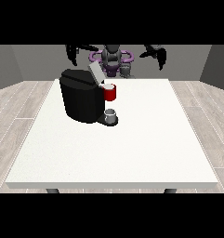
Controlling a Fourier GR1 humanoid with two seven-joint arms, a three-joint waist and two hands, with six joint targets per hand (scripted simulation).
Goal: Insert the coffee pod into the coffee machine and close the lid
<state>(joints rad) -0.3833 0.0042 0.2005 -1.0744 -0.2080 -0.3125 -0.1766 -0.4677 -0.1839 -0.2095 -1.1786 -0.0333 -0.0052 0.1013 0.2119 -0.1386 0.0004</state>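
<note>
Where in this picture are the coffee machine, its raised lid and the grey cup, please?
coffee machine (80,100): front view, on the front face of its black body.
raised lid (95,72): front view, mid-panel of the grey flap.
grey cup (110,114): front view, on its side wall.

Black coffee machine sits on the white table, lid tilted open, red holder sticking out front, grey cup below it. Both hands raised well above the table, apart from the machine.

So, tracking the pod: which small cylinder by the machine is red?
The upper cylinder, in the machine's head beneath the raised lid; the lower cylinder is grey.
</note>
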